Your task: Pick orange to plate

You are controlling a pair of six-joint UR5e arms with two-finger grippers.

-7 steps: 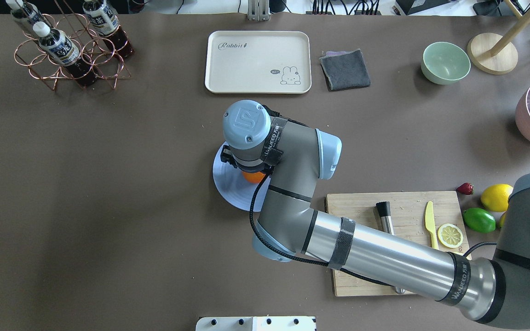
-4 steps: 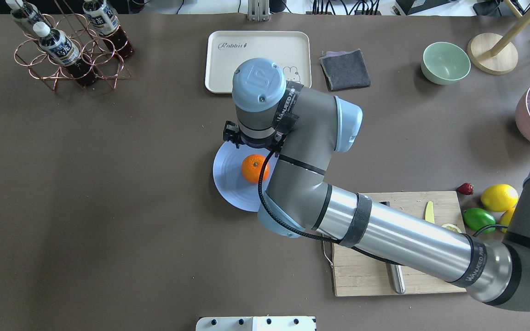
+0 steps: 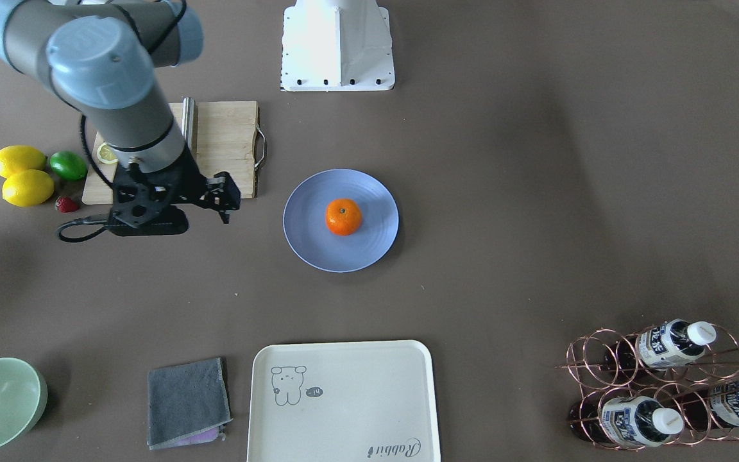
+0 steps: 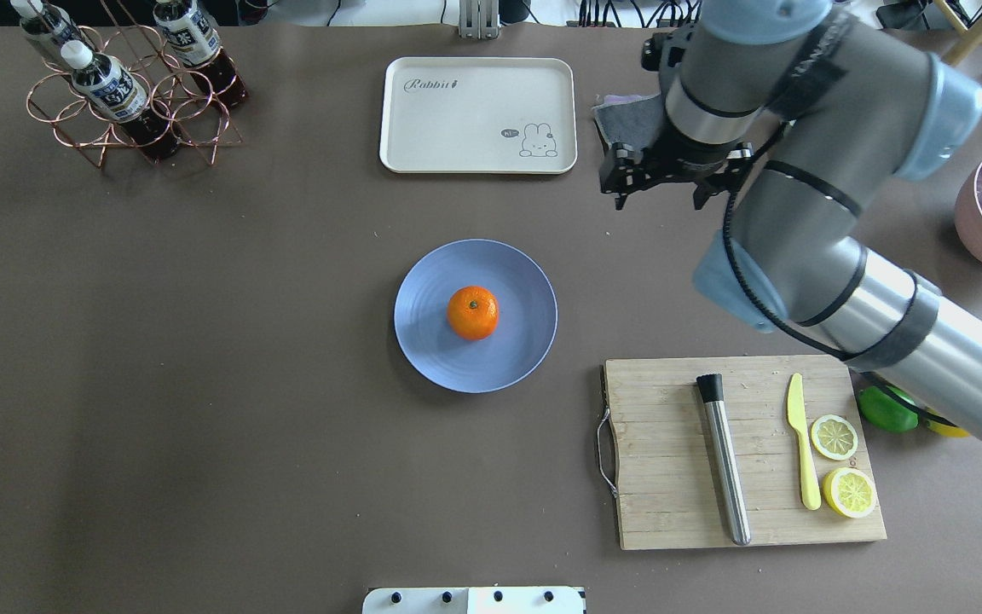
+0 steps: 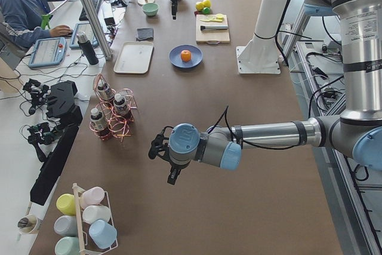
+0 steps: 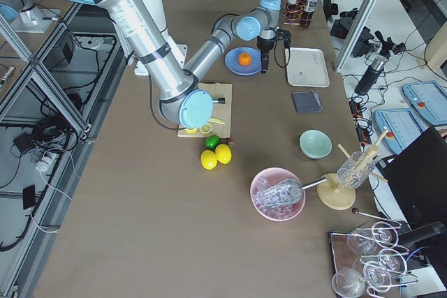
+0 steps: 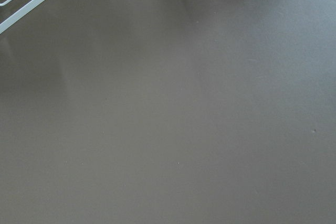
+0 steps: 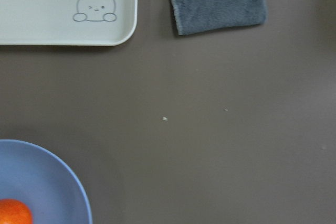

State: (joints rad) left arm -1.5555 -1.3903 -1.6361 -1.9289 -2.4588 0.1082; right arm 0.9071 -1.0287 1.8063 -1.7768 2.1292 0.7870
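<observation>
Now one orange (image 4: 472,312) sits at the centre of the one blue plate (image 4: 431,350).
The right gripper (image 4: 660,189) hangs apart and empty near one grey cloth (image 3: 186,401); the left gripper (image 5: 173,174) is open and empty too. One tray (image 4: 478,115) reads "Rabbit"; two lemons (image 3: 18,160), one lime (image 3: 68,165), three bottles (image 4: 106,85).

Lower left of the right wrist view — the edge cuts off the small round bright-orange fruit (image 8: 13,213) and the round matte blue-lavender plate (image 8: 47,182).
</observation>
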